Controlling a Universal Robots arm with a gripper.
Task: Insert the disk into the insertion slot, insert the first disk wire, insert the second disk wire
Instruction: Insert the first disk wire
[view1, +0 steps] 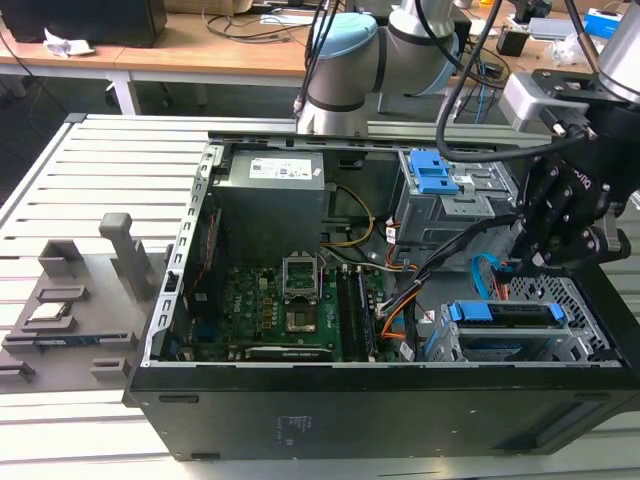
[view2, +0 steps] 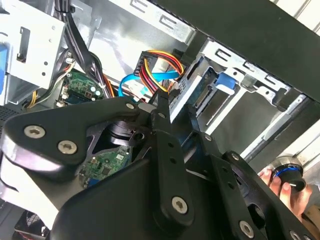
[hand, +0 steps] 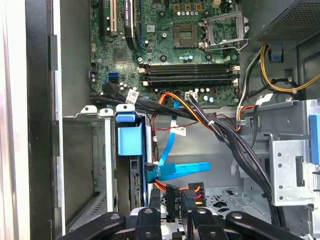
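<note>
The disk (view1: 505, 312), silver with a bright blue bracket, lies inside the insertion slot (view1: 575, 300), the low perforated grey cage at the case's front, on the exterior view's right. In the first wrist view the disk (hand: 130, 142) shows edge-on in the cage (hand: 87, 112). A flat blue wire (hand: 185, 170) ends in a blue plug lying against the disk's rear end. My gripper (view1: 525, 268) hangs just above that rear end. In the first wrist view the gripper (hand: 175, 205) is shut on a black plug (hand: 174, 199) with red, orange and yellow wires.
A taller grey cage with blue latch tabs (view1: 440, 175) stands behind the slot. Black cable bundles (hand: 225, 135) cross between the cages. The motherboard (view1: 290, 300) and power supply (view1: 270, 195) are on the case's other side. A person's hand (view2: 287, 182) holds a round knob outside the case.
</note>
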